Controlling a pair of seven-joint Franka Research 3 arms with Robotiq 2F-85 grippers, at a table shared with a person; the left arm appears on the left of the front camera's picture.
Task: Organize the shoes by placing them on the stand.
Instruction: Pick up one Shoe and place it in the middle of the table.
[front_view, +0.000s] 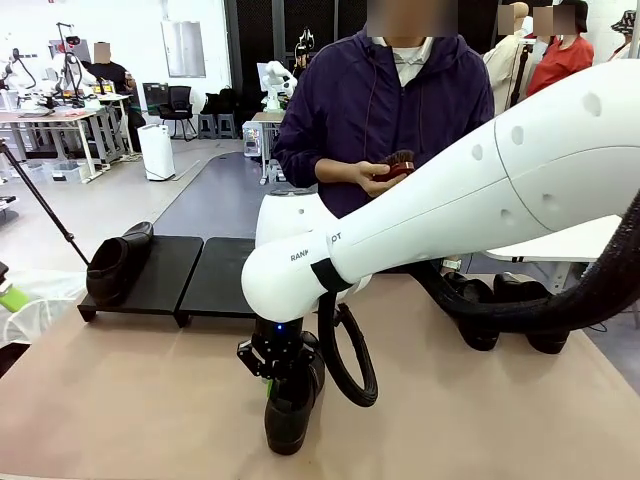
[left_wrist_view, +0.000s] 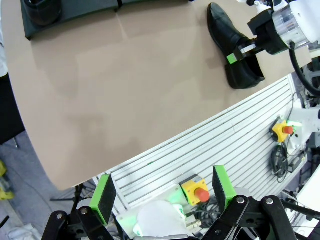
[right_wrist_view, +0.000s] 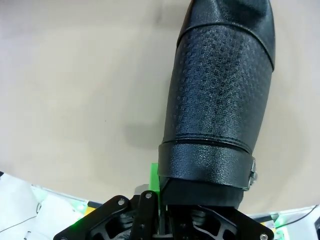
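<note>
In the front view a tan tabletop (front_view: 130, 400) fills the lower frame. The white right arm (front_view: 470, 200) crosses from the upper right down to the lower centre. There the right fingers (front_view: 270, 395) are clamped on the held shoe (front_view: 292, 425) at its heel end, its toe pointing away from the camera. Whether its sole rests on the surface cannot be told. At the left middle the stand (front_view: 215, 275) sits on the far part of the tabletop, with one shoe on the stand (front_view: 118, 265) on its left platform. At the right middle, two more shoes (front_view: 481, 340) sit side by side behind a black hose (front_view: 350, 370). A person in a purple hoodie (front_view: 385, 110) stands at the far edge holding a small brown object (front_view: 397, 166). Behind is a bright workroom with desks, chairs and a white box-shaped unit (front_view: 157, 152) on a grey floor. In the left wrist view the left fingers (left_wrist_view: 104, 197) stand spread wide at the bottom edge with nothing between them. Above them a slatted aluminium frame (left_wrist_view: 225, 140) carries two yellow stop buttons (left_wrist_view: 196, 190). The bare tan surface lies beyond, with the held shoe at the upper right and the stand at the top left. In the right wrist view the textured black leather of the held shoe rises from the bottom centre over the plain tan surface, with a green pad pressed against its side.
</note>
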